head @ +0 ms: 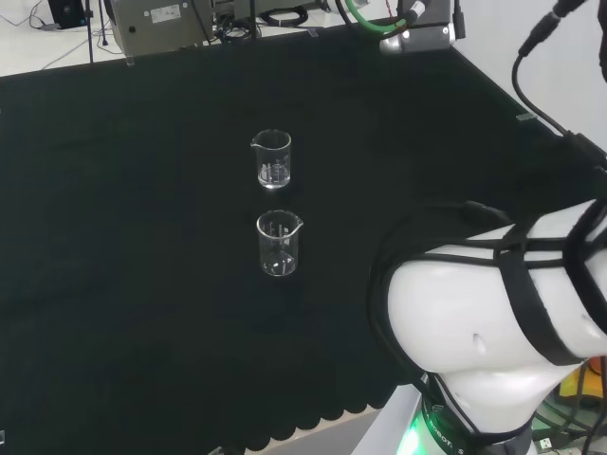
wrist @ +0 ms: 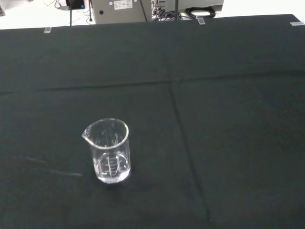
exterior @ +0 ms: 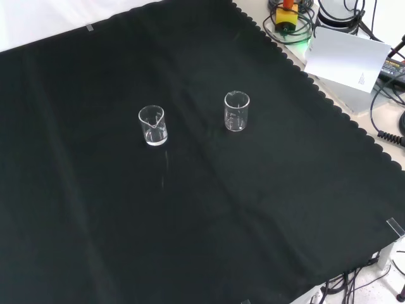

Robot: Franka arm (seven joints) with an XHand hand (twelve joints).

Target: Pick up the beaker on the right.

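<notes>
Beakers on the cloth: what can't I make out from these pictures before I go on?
- Graduation marks on the beaker outside the wrist view: too small, front and head views.
- Which beaker the wrist view frames: its neighbour lies past the edge.
- Bench's near right corner, head view: behind the arm's white link.

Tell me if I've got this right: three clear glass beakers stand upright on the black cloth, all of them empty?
Not quite: there are two beakers, not three. The front view shows one beaker at its left and the other beaker at its right, both upright on the black cloth and looking empty.
</notes>
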